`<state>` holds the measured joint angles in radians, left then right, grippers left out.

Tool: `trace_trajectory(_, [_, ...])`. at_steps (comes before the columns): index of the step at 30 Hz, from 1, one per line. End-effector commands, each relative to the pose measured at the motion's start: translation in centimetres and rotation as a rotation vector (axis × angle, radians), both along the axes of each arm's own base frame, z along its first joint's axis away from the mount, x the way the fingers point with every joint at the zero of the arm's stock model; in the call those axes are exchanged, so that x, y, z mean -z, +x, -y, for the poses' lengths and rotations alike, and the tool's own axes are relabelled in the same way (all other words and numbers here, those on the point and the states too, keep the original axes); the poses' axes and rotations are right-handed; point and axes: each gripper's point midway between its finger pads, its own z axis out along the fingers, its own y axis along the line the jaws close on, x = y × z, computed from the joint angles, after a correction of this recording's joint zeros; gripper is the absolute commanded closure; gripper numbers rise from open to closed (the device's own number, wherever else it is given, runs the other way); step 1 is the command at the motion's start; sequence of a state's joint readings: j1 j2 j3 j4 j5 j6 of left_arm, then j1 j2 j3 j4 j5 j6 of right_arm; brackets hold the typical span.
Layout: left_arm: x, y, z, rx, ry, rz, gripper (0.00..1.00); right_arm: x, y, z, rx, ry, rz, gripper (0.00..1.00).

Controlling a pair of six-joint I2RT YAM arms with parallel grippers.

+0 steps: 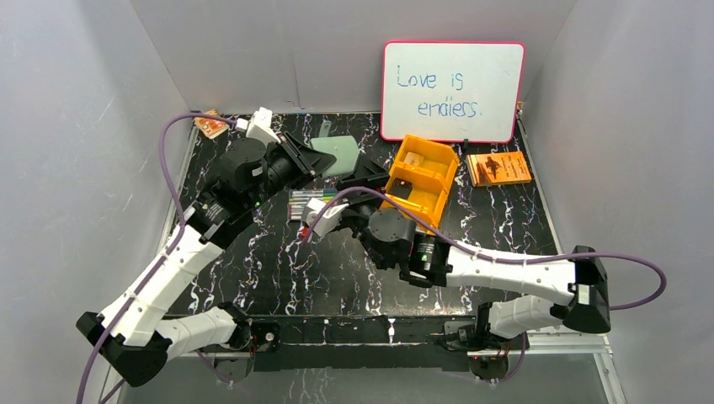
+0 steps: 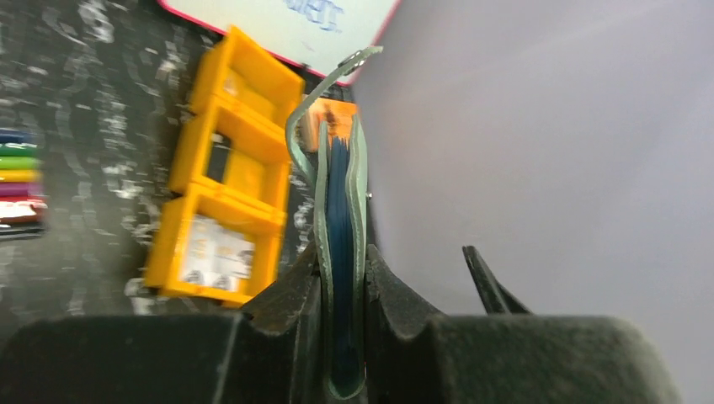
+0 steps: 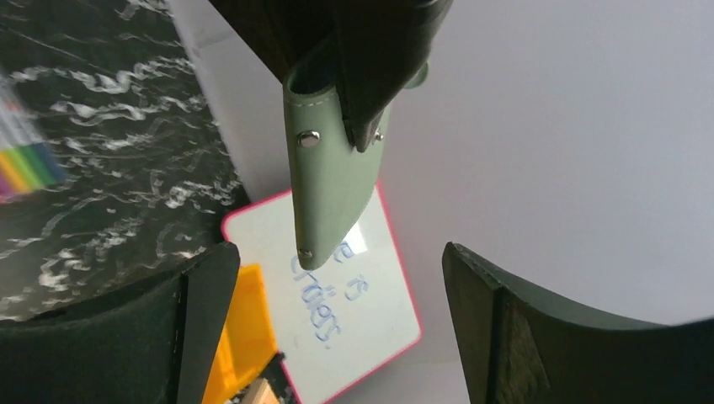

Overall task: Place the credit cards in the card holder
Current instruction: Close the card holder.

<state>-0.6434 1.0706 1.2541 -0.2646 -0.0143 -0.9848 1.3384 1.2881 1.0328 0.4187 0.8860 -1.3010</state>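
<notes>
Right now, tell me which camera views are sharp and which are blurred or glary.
Top external: evenly lit and sharp, the writing on the whiteboard legible. Left wrist: the wallet fairly sharp, the table and orange bin behind it blurred. Right wrist: the wallet's studs crisp, a glare patch on the whiteboard, the table behind blurred.

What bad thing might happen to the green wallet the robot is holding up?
The left gripper pinches only one end of the card holder, up off the table, so it might slip out and fall. The open right gripper sits close to it and might bump it loose.
</notes>
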Motion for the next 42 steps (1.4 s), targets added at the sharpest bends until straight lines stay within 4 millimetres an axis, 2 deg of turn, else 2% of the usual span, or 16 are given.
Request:
trace_trajectory(1, [-2.6,-0.6,-4.4,-0.114,0.149,0.142,1.00,2.2,-3.1,-1.0,-0.152,0.130,-0.385,0.01])
trace_trajectory(3, [-2.3,-1.5,-6.0,-0.129,0.226,0.162,1.00,1.9,-4.1,-1.7,-0.218,0.219,-0.522,0.01])
trace_trajectory(4, [-2.2,-2.1,-6.6,-0.121,0.256,0.177,1.00,1.0,-4.4,-2.0,-0.256,0.290,-0.593,0.01])
trace_trajectory(5, [-1.9,-2.7,-6.9,-0.108,0.282,0.183,1.00,0.6,-3.6,-1.6,-0.265,0.353,-0.662,0.01])
trace_trajectory(6, [-1.6,-3.3,-7.3,-0.095,0.300,0.189,1.00,-0.3,-3.8,-2.0,-0.311,0.429,-0.743,0.01])
trace_trajectory(7, [-1.3,-4.0,-7.5,-0.072,0.313,0.193,1.00,-1.4,-1.9,-1.1,-0.300,0.522,-0.801,0.02])
trace_trajectory(8, [-1.1,-4.7,-7.5,-0.043,0.320,0.199,1.00,-2.5,-1.1,-0.7,-0.328,0.598,-0.857,0.02])
trace_trajectory(9, [-0.9,-5.4,-7.4,-0.009,0.321,0.206,1.00,-3.7,-0.2,-0.1,-0.344,0.675,-0.895,0.03])
trace_trajectory(12, [-0.4,-7.8,-6.0,0.139,0.301,0.216,1.00,-6.4,0.5,0.9,-0.446,0.826,-0.986,0.03])
trace_trajectory(17, [-0.2,-12.1,-3.1,0.426,0.217,0.213,1.00,-7.7,-1.2,0.9,-0.588,0.899,-1.070,0.01])
trace_trajectory(21, [-0.4,-13.8,-2.2,0.534,0.194,0.203,1.00,-8.0,-3.8,1.4,-0.659,0.819,-1.120,0.07])
trace_trajectory(23, [-0.3,-14.1,-1.8,0.574,0.192,0.187,1.00,-8.2,-5.5,1.4,-0.731,0.772,-1.154,0.14])
trace_trajectory(26, [0.0,-14.4,-1.1,0.622,0.183,0.156,1.00,-7.3,-6.8,1.3,-0.747,0.710,-1.237,0.24])
trace_trajectory(32, [-0.6,-14.6,0.0,0.677,0.135,0.138,1.00,-6.8,-7.6,1.5,-0.756,0.667,-1.271,0.38])
trace_trajectory(37, [-0.5,-14.6,0.0,0.678,0.130,0.133,1.00,-5.6,-7.9,1.3,-0.749,0.642,-1.320,0.40])
trace_trajectory(42, [-0.2,-14.7,0.1,0.680,0.125,0.117,1.00,-5.0,-7.5,1.0,-0.738,0.672,-1.329,0.48])
